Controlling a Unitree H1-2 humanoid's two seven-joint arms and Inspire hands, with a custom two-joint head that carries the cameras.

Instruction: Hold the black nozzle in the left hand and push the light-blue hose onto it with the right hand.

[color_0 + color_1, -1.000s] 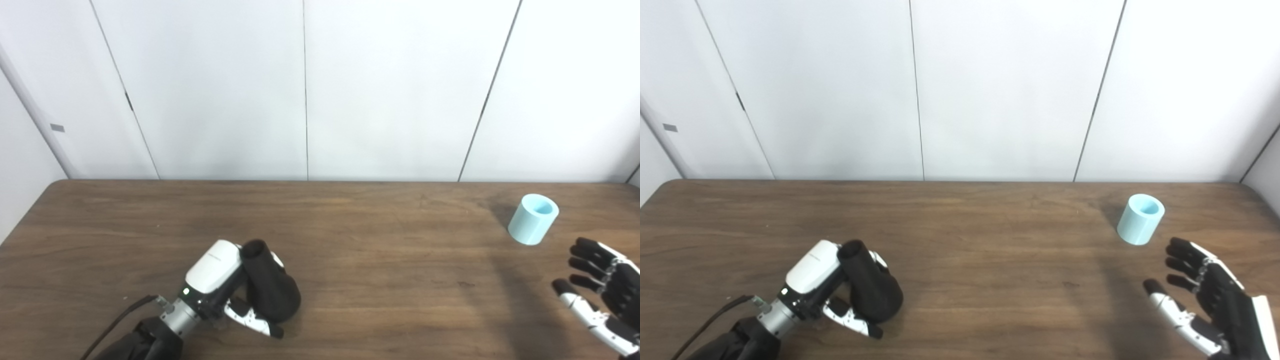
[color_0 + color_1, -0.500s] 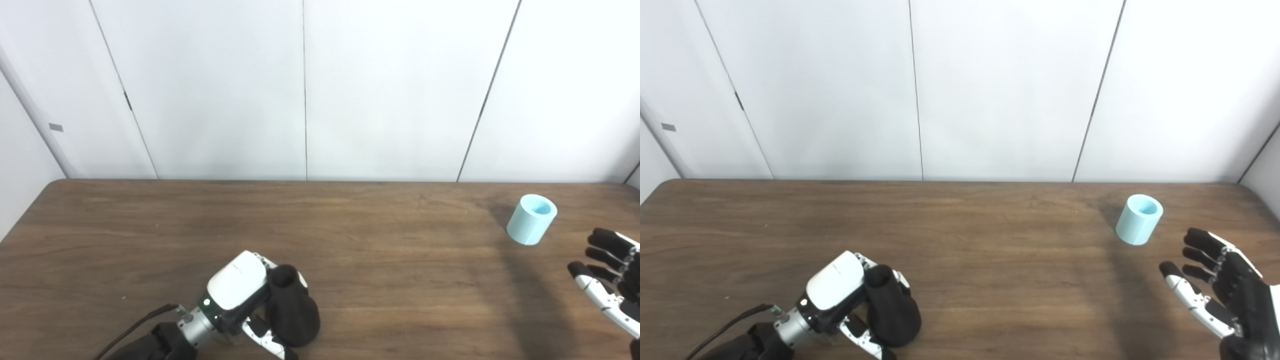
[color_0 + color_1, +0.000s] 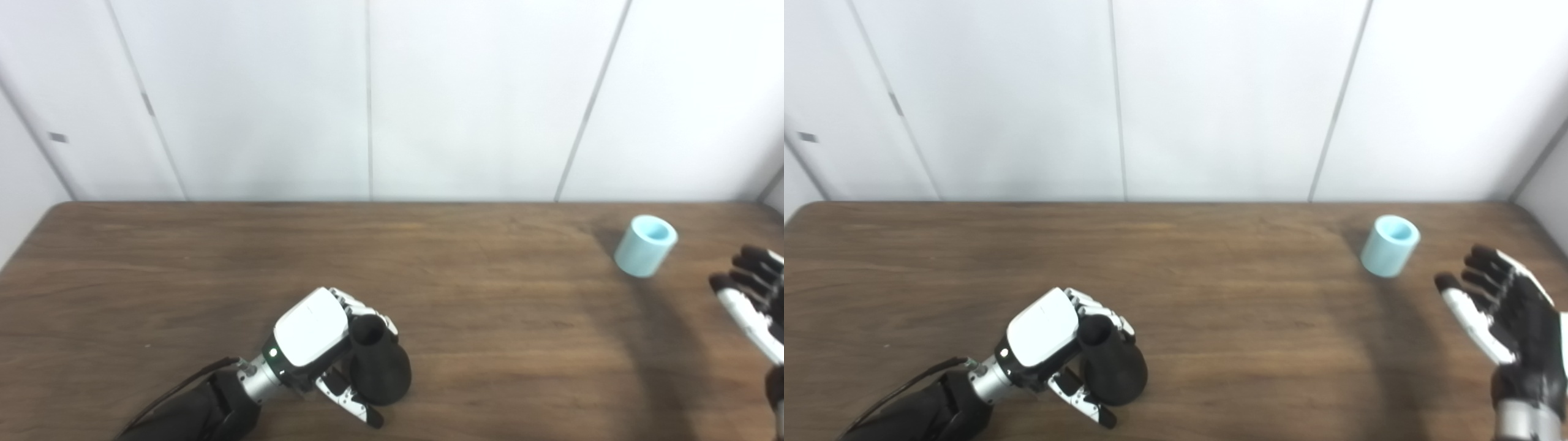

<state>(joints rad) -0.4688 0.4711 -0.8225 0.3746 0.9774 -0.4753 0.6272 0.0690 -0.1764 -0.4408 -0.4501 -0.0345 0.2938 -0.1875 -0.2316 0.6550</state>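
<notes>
Your left hand is wrapped around the black nozzle at the near left of the worktop, fingers curled over its narrow neck, thumb stretched out below; the wide base looks to rest on the wood, the narrow end pointing up and away from you. Your right hand hangs at the near right, fingers spread, holding nothing. The light-blue hose, a short tube, stands upright on the far right of the worktop with its open mouth facing up. It sits just left of and beyond your right hand, well apart from the nozzle; so the right hand is much the nearer, and reaching the hose means going forward and left.
</notes>
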